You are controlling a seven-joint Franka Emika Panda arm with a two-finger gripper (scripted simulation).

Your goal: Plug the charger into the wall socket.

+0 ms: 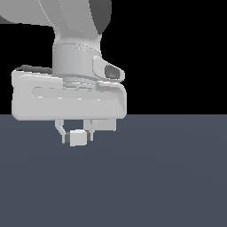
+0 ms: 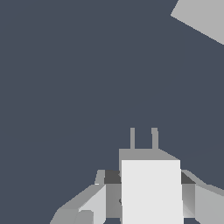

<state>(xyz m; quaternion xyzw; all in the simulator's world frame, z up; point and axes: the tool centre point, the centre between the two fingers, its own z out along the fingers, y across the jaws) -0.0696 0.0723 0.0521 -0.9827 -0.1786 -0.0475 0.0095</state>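
The charger (image 2: 151,188) is held between the fingers of the gripper (image 1: 78,136), which are pinched against its two sides, and it is carried clear of the dark floor (image 1: 168,177) under the arm's broad white hand. In the wrist view its two prongs (image 2: 143,138) are seen projecting forward from the block, away from the camera, over bare floor. The wall socket (image 2: 203,17) is caught as a pale corner at the edge of the wrist view, well apart from the prongs and off their line; it is partly seen in the exterior view, behind the gripper, and its holes cannot be made out. The main risk is judged to be misalignment: if the charger is driven forward as it is pointed now, the plate would be missed, or its face struck beside the holes, and the block could then be twisted or pushed back in the grip. A slip is also possible, since only a small part of the block appears to be clamped. Nothing else is seen on the floor, and no obstacle is seen between the charger and the socket; only the gap and the heading remain to be corrected.
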